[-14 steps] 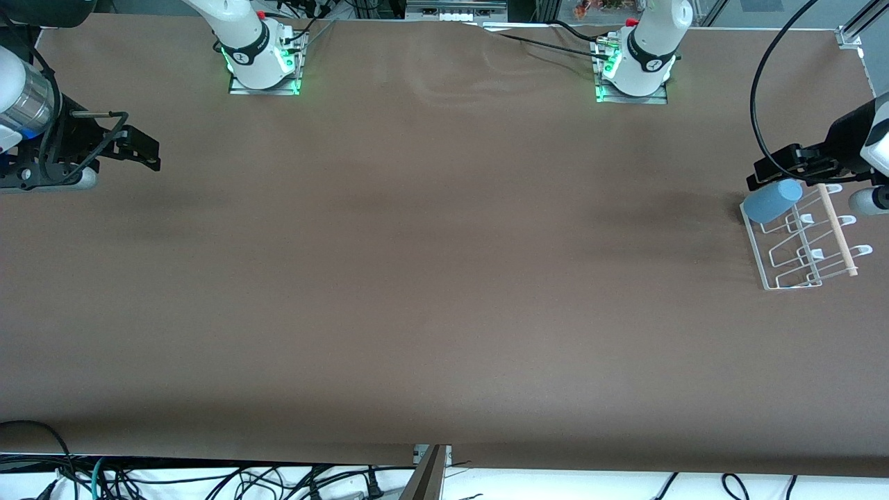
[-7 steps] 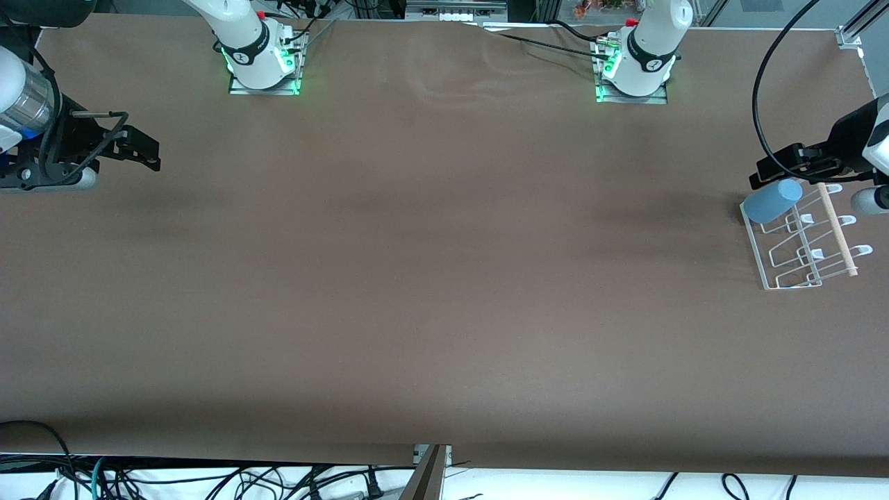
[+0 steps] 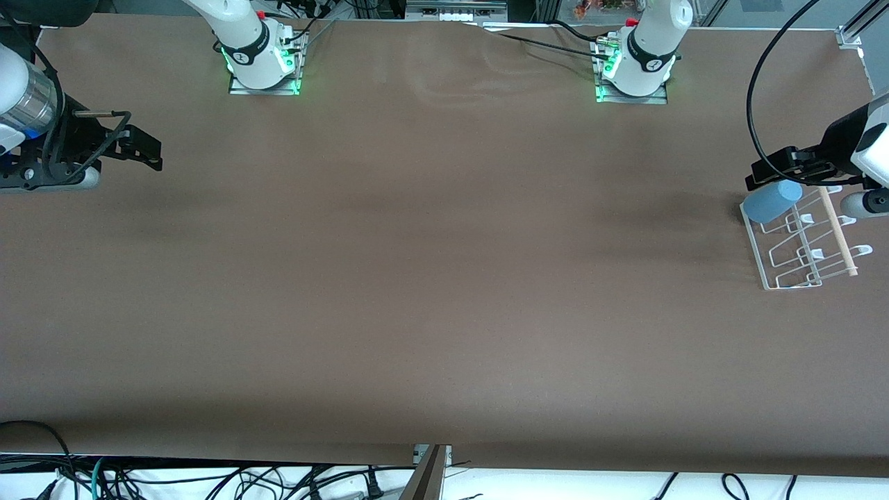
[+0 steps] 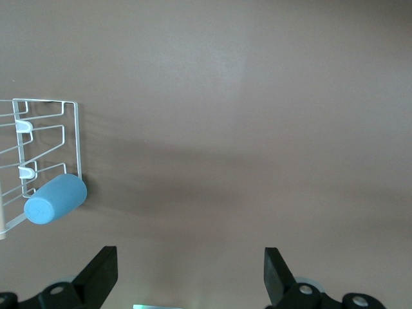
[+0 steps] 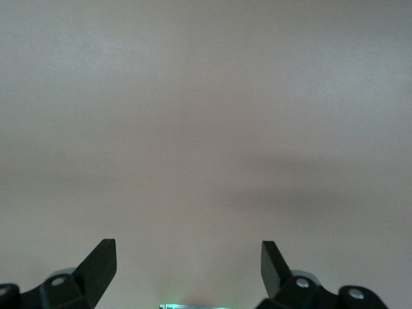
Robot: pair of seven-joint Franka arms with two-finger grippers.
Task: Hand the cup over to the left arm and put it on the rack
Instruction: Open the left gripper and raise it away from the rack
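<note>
Left pincer (image 3: 764, 173): fingers wide apart and empty, over the counter (image 3: 444, 278) at the left arm's end, high above the cup's level.
Cup (image 3: 771, 201): lying tilted on the corner of the rack (image 3: 799, 239) that is farthest from the front camera, propped on the wire prongs and free of both pincers.
Cup's long axis: slanted, running from the rack's edge in toward its wooden rod (image 3: 837, 232); in the left wrist view the cup (image 4: 56, 199) lies off to one side of the fingers (image 4: 103, 273), not between them.
Nearer arm: the left, by far.
Left arm pose: reaching in high from the counter's end, pincer pointing nearly straight down.
Right pincer (image 3: 146, 149): fingers wide apart, empty, over bare counter at the right arm's end, well apart from the cup; this arm waits.
Judgement: placement looks done; the left pincer is already well clear of the cup.
</note>
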